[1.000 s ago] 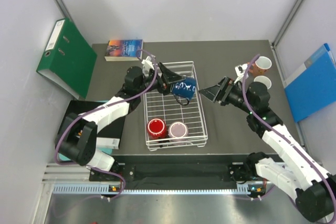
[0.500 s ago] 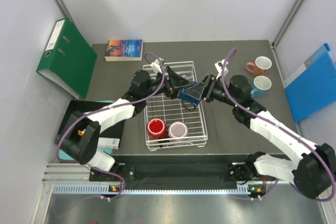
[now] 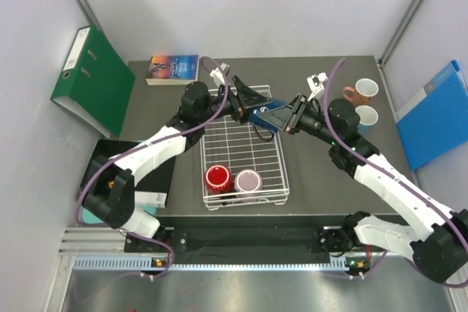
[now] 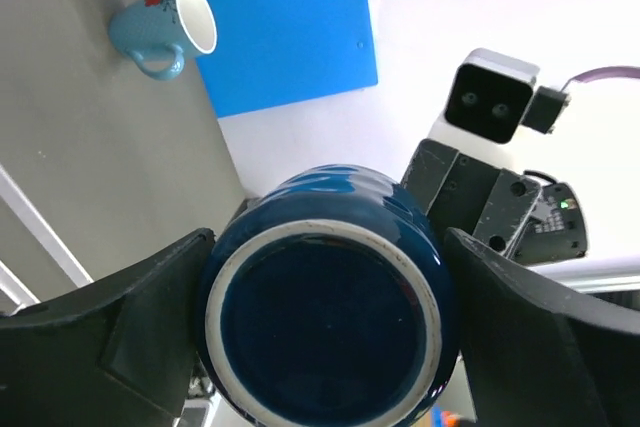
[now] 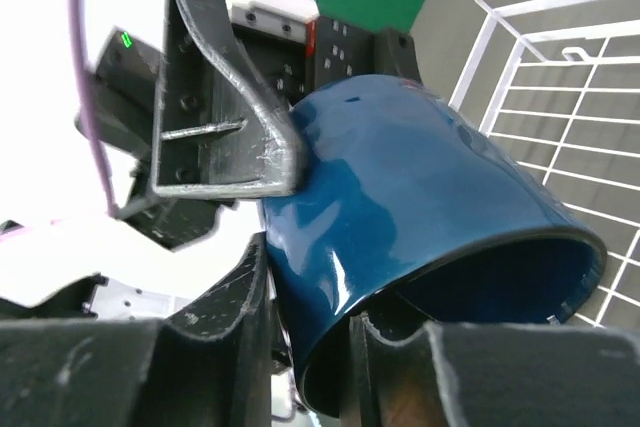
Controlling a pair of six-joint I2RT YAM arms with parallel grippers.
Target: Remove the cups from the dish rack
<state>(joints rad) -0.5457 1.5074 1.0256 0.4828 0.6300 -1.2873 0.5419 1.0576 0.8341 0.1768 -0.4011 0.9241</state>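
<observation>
Our right gripper straddles the rim of the dark blue ceramic mug [image 3: 267,117] (above the white wire rack [image 3: 245,153]), clamping unclear; left gripper is opening around its base.

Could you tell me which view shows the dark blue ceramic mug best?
Right wrist: the dark blue ceramic mug fills it, glossy side wall and open rim visible. Left wrist shows only its base; top external shows it small, partly hidden.

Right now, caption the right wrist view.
Left gripper and right gripper share a dark blue ceramic mug; white wire dish rack behind.
</observation>
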